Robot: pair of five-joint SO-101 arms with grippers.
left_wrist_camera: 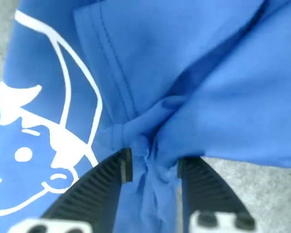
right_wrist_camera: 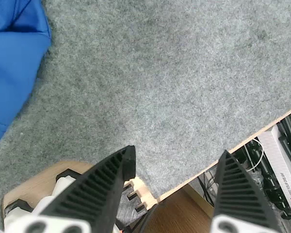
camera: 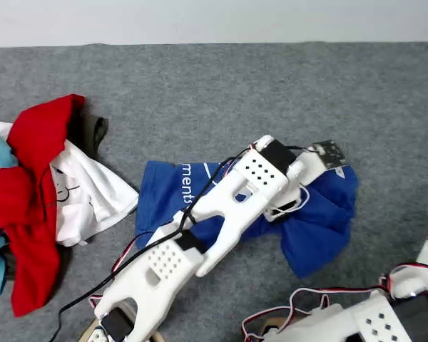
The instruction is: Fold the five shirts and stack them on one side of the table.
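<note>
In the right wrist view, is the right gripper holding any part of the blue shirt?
No, the right gripper has its jaws spread apart over the grey table cover, with the blue shirt lying apart from them.

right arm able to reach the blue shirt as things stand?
Probably yes. The right gripper hangs with jaws open over bare grey mat, and the blue shirt lies close by with nothing between them.

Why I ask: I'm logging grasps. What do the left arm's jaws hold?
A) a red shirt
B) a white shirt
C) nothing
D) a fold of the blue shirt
C: the left wrist view shows a bunched fold of the blue shirt lying loose between the parted jaws.
</note>
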